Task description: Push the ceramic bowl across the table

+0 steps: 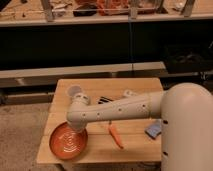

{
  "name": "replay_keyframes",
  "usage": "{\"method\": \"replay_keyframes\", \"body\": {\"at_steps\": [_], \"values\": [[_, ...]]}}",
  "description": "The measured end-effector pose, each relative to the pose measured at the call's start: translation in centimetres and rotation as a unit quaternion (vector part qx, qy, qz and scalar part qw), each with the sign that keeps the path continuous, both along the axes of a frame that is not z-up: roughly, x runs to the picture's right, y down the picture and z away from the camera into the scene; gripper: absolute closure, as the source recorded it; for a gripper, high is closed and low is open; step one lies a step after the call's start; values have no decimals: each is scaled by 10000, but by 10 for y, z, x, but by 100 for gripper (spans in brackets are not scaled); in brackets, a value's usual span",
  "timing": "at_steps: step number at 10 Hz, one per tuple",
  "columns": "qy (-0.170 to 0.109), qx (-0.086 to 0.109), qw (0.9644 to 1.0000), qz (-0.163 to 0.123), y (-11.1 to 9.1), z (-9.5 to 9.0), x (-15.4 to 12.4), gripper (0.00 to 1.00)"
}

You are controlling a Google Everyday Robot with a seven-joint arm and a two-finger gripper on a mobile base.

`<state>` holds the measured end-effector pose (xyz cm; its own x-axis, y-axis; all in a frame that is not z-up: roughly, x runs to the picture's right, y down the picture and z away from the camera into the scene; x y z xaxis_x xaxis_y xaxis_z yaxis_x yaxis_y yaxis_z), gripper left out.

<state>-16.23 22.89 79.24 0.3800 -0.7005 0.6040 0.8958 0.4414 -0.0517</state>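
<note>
The ceramic bowl is a wide orange-red dish with pale swirl rings inside. It sits at the front left corner of the light wooden table. My white arm reaches from the right across the table, and its wrist ends just above the bowl's far rim. My gripper points down at that rim, mostly hidden under the wrist. I cannot tell whether it touches the bowl.
A small translucent white cup stands at the back left. An orange carrot-like item lies right of the bowl. A blue item lies at the right edge, and a dark item and a small white one lie at the back. Dark shelving stands behind the table.
</note>
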Motion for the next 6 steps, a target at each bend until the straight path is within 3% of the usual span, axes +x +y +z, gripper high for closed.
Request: {"method": "replay_keyframes", "body": {"at_steps": [6], "values": [[-28,-3,10000,-17,1,0,0,100]]}}
